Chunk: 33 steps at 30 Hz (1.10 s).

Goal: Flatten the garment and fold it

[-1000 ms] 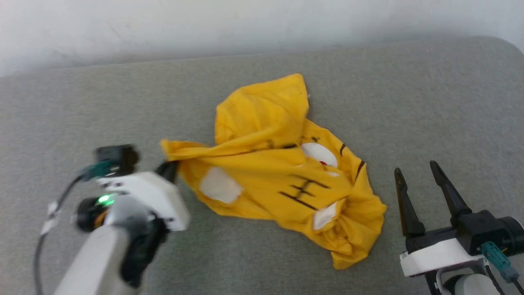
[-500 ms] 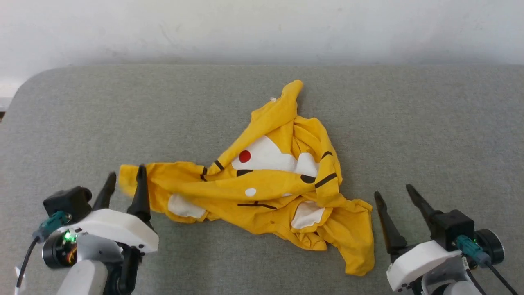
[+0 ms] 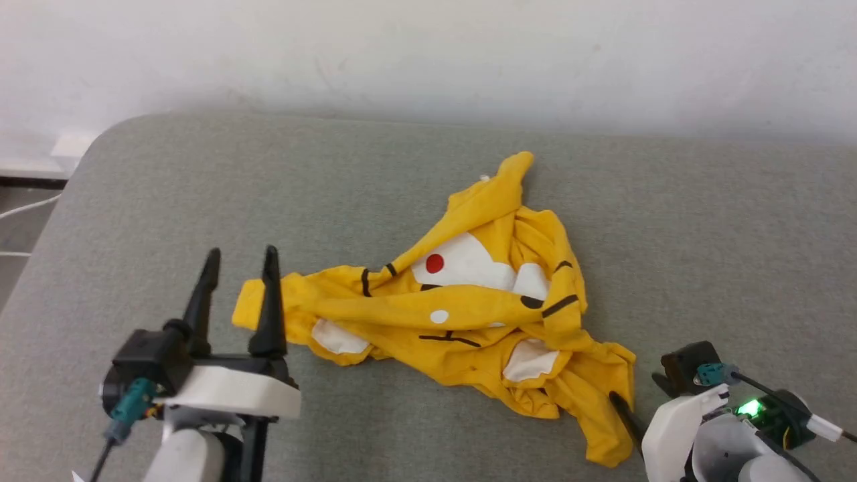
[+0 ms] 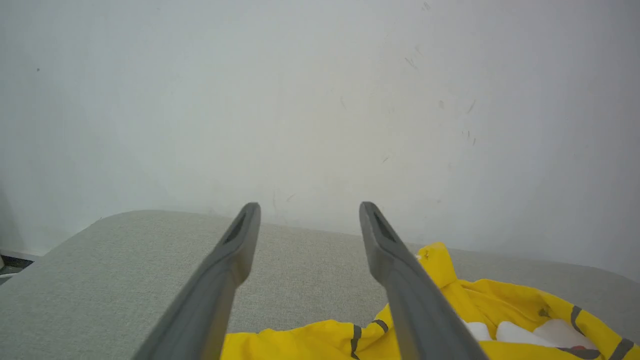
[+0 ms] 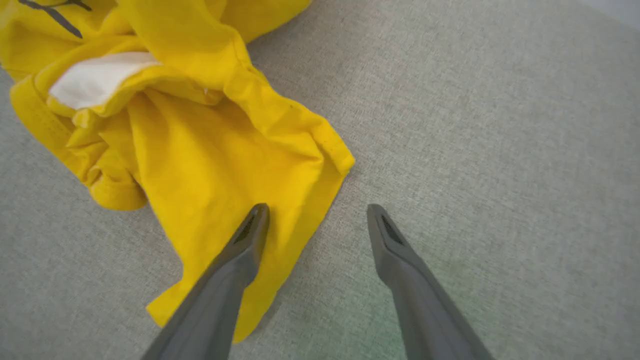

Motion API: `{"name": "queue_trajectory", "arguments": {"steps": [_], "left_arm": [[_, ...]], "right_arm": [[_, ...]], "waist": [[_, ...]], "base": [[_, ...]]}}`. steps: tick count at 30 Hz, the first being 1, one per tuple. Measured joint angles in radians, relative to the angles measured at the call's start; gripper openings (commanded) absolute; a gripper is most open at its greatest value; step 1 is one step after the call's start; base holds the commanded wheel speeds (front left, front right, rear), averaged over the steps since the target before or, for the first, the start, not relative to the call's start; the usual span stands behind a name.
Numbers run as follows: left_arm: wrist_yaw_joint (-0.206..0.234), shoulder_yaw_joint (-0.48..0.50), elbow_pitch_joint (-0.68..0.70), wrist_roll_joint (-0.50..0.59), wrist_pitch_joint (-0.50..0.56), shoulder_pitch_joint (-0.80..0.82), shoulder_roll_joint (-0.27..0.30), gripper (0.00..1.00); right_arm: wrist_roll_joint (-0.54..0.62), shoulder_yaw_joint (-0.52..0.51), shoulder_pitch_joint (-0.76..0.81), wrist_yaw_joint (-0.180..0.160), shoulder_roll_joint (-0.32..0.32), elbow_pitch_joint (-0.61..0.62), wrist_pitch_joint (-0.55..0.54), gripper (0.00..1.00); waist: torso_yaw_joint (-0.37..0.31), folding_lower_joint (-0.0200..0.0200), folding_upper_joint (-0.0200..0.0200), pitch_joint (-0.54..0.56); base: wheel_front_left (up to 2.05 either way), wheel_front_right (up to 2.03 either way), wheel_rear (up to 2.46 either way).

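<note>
The garment (image 3: 469,314) was seen crumpled mid-cushion (image 3: 703,234), with bare room all round. The left gripper (image 3: 242,252) was spread wide at its left end; the right gripper (image 5: 317,207), likewise wide, was set astride its near-right hem.

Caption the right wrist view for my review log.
Open right claw poised over a loose edge of the crumpled yellow T-shirt on a grey cushion.

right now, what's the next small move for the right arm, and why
Probably lower the right gripper and close its fingers on the edge of the yellow T-shirt. It is open, one finger over the cloth, the other over the grey cushion, so the edge lies between them. The shirt lies crumpled, and the left gripper is open at its other end.
</note>
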<state>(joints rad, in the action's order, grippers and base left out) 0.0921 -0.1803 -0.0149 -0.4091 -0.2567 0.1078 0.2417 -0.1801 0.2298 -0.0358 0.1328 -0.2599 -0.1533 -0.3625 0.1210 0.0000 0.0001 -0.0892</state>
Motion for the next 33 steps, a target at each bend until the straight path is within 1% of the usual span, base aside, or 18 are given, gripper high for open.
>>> {"name": "queue_trajectory", "arguments": {"steps": [3,6,7,8,10,12,15,18,21,24,26,27,28,33], "left_arm": [[-0.021,0.01,0.002,0.03,0.0,-0.016,-0.037,1.0],[-0.044,0.021,0.0,0.054,0.0,-0.025,-0.064,1.0],[-0.052,0.025,-0.002,0.063,0.0,-0.025,-0.07,1.0],[-0.058,0.03,-0.004,0.07,0.0,-0.025,-0.077,1.0],[-0.072,0.043,-0.011,0.084,0.0,-0.026,-0.087,1.0],[-0.076,0.063,-0.016,0.093,0.0,-0.027,-0.096,1.0],[-0.096,0.083,-0.03,0.103,0.0,-0.04,-0.102,1.0],[-0.112,0.099,-0.042,0.109,0.0,-0.052,-0.113,1.0],[-0.127,0.111,-0.05,0.112,0.0,-0.059,-0.124,1.0],[-0.141,0.111,-0.057,0.121,0.0,-0.059,-0.139,1.0],[-0.147,0.109,-0.061,0.126,0.0,-0.059,-0.147,1.0],[-0.153,0.107,-0.064,0.129,0.0,-0.059,-0.15,1.0],[-0.155,0.103,-0.07,0.129,0.0,-0.058,-0.152,1.0],[-0.172,0.071,-0.106,0.133,0.0,-0.053,-0.161,1.0]], "right_arm": [[-0.038,0.012,-0.014,0.0,0.001,-0.052,-0.026,1.0],[-0.038,0.044,-0.042,0.0,-0.007,-0.09,-0.027,1.0],[-0.024,0.06,-0.052,0.0,-0.018,-0.098,-0.023,0.74],[-0.009,0.078,-0.062,0.0,-0.031,-0.104,-0.019,0.0],[-0.015,0.079,-0.069,0.0,-0.031,-0.112,-0.003,0.0],[-0.019,0.078,-0.068,0.0,-0.036,-0.11,0.004,0.0],[-0.021,0.032,-0.056,0.001,-0.072,-0.083,-0.012,0.0],[-0.02,-0.065,-0.008,0.0,-0.132,-0.021,-0.075,0.0],[-0.02,-0.172,0.065,0.0,-0.172,0.067,-0.164,0.0],[-0.038,-0.243,0.145,0.0,-0.186,0.148,-0.251,0.0],[-0.065,-0.249,0.183,0.0,-0.18,0.181,-0.281,0.0],[-0.073,-0.25,0.193,0.0,-0.172,0.188,-0.279,0.17],[-0.076,-0.255,0.196,0.0,-0.16,0.191,-0.268,1.0],[-0.068,-0.255,0.165,0.0,-0.1,0.228,-0.139,1.0]], "waist": [[0.02,0.0,0.0,-0.004],[0.03,0.0,0.0,-0.017],[0.032,0.0,0.0,-0.021],[0.033,0.0,0.0,-0.024],[0.032,0.0,0.0,-0.025],[0.025,0.0001,0.0,-0.024],[0.005,0.0002,0.0,-0.017],[-0.023,0.0002,0.0,-0.003],[-0.056,0.0001,0.0,0.014],[-0.087,0.0001,0.0,0.028],[-0.105,0.0,0.0,0.034],[-0.113,0.0,0.0,0.036],[-0.12,0.0,0.0,0.036],[-0.139,0.0001,0.0,0.026]], "base": [[0.0,0.0,0.0],[0.0,0.0,0.0],[0.0,0.0,0.0],[0.0,0.0,0.0],[0.0,0.0,0.0],[0.0,0.0,0.0],[0.0,0.0,0.0],[0.0,0.0,0.0],[0.0,0.0,0.0],[0.0,0.0,0.0],[0.0,0.0,0.0],[0.0,0.0,0.0],[0.0,0.0,0.0],[0.0,0.0,0.0]]}}
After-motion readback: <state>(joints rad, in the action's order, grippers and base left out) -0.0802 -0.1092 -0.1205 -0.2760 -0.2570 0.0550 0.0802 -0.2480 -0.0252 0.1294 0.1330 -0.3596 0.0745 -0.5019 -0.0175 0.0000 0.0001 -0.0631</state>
